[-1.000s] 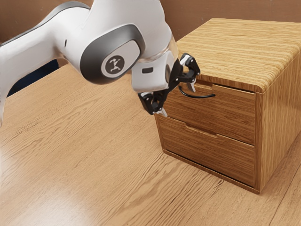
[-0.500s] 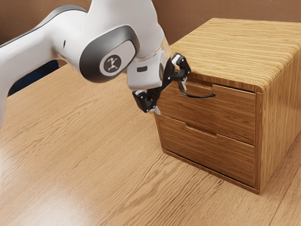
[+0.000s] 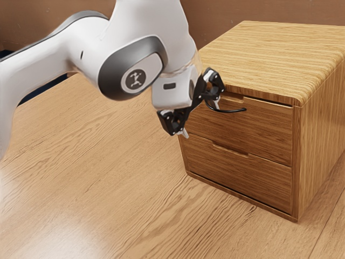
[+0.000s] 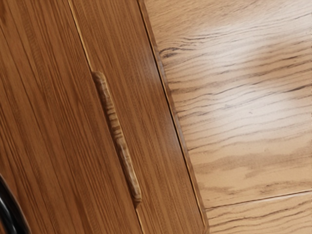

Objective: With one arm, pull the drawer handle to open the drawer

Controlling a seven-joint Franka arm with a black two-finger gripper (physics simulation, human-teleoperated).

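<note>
Back toward the cabinet [image 3: 269, 54] comes my gripper [image 3: 195, 103], which half a second ago hung a little farther off toward the exterior view's left; the white arm behind it has swung the same way. Cabinet and drawers lie as they did.

The fingers [image 3: 175, 122] stand spread wide and grasp nothing. One is up by the cabinet's top edge, the other down at the front corner on the exterior view's left. The upper finger sits just beside the near end of the black drawer handle [image 3: 229, 110], and I cannot tell whether it touches the wire.

That handle is a thin dark loop under the upper edge of the top drawer [image 3: 253, 132], close to the same front corner. The top drawer's front lies level with that of the lower drawer [image 3: 242, 171] beneath it.

From the wrist camera I look along the drawer fronts at a wooden grip [image 4: 117, 141] set on the seam between them, with the pale desk [image 4: 243, 97] beyond the cabinet's base. The cabinet stands on the desk toward the exterior view's right.
</note>
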